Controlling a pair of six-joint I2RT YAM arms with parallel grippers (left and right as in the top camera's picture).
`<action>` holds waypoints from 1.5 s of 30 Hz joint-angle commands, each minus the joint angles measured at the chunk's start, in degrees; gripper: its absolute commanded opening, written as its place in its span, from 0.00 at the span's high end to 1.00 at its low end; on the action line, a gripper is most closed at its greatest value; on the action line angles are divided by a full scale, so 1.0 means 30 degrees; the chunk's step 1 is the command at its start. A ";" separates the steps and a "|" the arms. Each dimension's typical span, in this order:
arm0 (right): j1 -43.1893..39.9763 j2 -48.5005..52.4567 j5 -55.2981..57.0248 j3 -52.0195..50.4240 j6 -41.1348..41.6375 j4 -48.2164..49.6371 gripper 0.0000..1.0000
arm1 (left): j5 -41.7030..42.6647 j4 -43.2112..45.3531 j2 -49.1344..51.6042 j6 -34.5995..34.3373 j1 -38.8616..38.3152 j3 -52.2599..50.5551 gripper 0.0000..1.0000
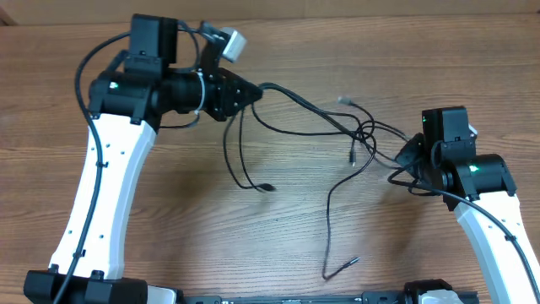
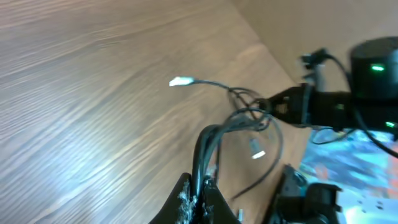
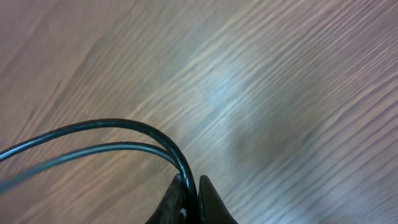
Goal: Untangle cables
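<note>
Fingers of left arm (image 2: 177,208) pinch cables (image 1: 308,107); right fingers (image 3: 214,205) pinch same bundle; knot (image 1: 364,135) between.

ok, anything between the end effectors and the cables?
Nothing visible. The left end effector and right end effector are each shut on strands of the cables, with the knot strung between them over the table.

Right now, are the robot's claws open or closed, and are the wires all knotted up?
left gripper: shut, pinching a bundle of the cables.
right gripper: shut, pinching two of the cables.
cables: tangled in a knot near the right gripper, strung between both grippers, with loose plug ends trailing down.
table: wooden, with the loose cable ends lying on it.
</note>
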 commanded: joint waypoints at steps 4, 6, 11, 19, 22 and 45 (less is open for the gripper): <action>-0.0080 -0.0029 0.2892 0.0131 -0.0153 0.0612 0.96 | -0.4269 -0.0095 -0.0539 -0.1515 0.0969 0.0670 0.96; -0.0080 -0.0036 0.2790 0.0138 -0.0168 0.0918 0.96 | -0.5814 -0.0270 -0.0539 -0.2674 0.0969 0.0670 0.87; -0.0073 -0.0058 0.0721 0.0138 -0.3096 0.2215 0.96 | -0.6069 -0.0925 -0.0539 -0.2907 0.0947 0.0663 0.67; -0.0073 -0.0525 -0.3847 0.0153 -0.6841 0.3162 0.96 | -0.6011 -0.1974 -0.0488 -0.2900 0.0838 0.0656 0.54; -0.0073 -0.0954 -0.6193 0.0321 -0.8400 0.3592 0.96 | -0.6018 -0.2375 -0.0270 -0.2812 0.0401 0.0656 0.45; -0.0022 0.2914 -0.8437 0.1486 -0.8364 0.1647 0.58 | -0.8109 -0.2062 0.4787 -0.3344 -0.3446 0.0546 0.38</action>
